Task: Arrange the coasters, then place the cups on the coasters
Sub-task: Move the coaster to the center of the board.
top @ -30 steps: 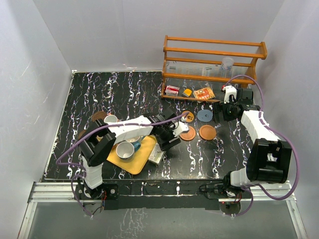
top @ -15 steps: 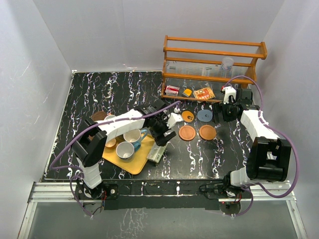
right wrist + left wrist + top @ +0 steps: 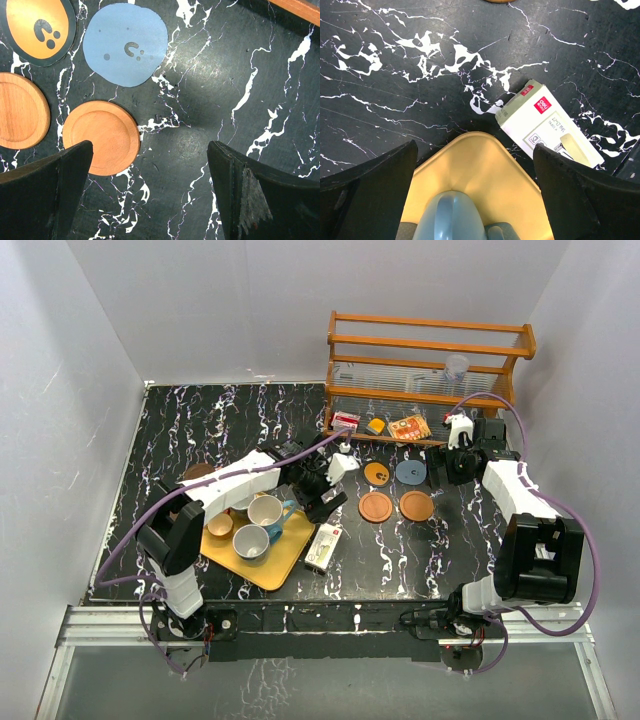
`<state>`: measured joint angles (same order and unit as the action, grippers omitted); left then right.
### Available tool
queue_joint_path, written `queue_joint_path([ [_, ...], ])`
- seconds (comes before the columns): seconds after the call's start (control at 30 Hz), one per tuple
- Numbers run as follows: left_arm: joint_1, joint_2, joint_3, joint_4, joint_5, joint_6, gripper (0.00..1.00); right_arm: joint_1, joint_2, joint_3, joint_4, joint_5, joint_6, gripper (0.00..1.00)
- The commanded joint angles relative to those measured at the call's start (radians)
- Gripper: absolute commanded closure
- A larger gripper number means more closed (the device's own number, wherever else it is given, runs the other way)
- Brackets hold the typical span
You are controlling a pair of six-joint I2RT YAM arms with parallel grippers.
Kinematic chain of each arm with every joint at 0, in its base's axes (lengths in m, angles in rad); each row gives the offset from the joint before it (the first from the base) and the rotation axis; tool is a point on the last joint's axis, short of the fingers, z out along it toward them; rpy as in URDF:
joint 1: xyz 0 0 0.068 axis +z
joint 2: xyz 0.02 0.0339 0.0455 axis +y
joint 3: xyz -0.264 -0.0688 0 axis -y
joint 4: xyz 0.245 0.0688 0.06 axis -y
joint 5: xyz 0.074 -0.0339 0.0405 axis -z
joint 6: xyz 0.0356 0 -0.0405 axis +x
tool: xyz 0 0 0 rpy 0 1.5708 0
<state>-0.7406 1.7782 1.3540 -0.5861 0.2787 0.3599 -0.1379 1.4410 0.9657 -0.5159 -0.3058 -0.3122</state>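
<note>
Four coasters lie right of centre: an orange one with a dark rim [image 3: 376, 474] [image 3: 37, 27], a grey-blue one [image 3: 411, 472] [image 3: 126, 45] and two orange-brown wooden ones [image 3: 376, 506] [image 3: 417, 505] [image 3: 102, 137] [image 3: 20, 117]. A dark brown coaster [image 3: 197, 472] peeks out behind the left arm. On the yellow tray [image 3: 270, 570] [image 3: 475, 170] stand a light blue cup [image 3: 266, 510] [image 3: 447, 220], a grey cup [image 3: 250, 540] and a small orange-brown cup [image 3: 220, 523]. My left gripper [image 3: 325, 495] [image 3: 474, 150] hangs open over the tray's corner, the blue cup's handle just below it. My right gripper [image 3: 440, 465] [image 3: 150, 147] is open, empty, over bare table beside the coasters.
A white box [image 3: 322, 546] [image 3: 545, 125] lies against the tray's right corner. A wooden rack [image 3: 430, 360] stands at the back right with a clear plastic cup [image 3: 457, 367] on it and small packets [image 3: 408, 427] at its foot. White walls enclose the table.
My left gripper has opened wider and drawn back leftward from the coasters to above the tray's corner, uncovering the white box. The right arm has not moved.
</note>
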Motion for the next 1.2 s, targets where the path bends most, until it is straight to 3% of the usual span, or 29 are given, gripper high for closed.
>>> queue_joint_path([
  [0.0, 0.040, -0.085, 0.039, -0.022, 0.020, -0.016, 0.03, -0.005, -0.009, 0.026, 0.027, 0.001, -0.005, 0.02],
  [0.2, 0.176, -0.131, 0.066, 0.012, 0.004, -0.064, 0.08, -0.005, -0.013, 0.030, 0.025, -0.004, -0.005, 0.02],
  [0.5, 0.522, -0.204, 0.055, 0.075, 0.005, -0.138, 0.12, -0.005, -0.010, 0.032, 0.023, -0.012, -0.004, 0.02],
  [0.77, 0.802, -0.163, -0.001, 0.100, 0.027, -0.124, 0.12, -0.005, -0.018, 0.035, 0.019, -0.022, -0.004, 0.02],
  [0.93, 0.885, -0.097, -0.036, 0.124, -0.003, -0.086, 0.13, -0.005, -0.024, 0.036, 0.017, -0.026, -0.004, 0.02],
  [1.17, 0.907, -0.001, -0.073, 0.176, -0.082, -0.044, 0.17, -0.005, -0.015, 0.041, 0.013, -0.034, -0.003, 0.02],
])
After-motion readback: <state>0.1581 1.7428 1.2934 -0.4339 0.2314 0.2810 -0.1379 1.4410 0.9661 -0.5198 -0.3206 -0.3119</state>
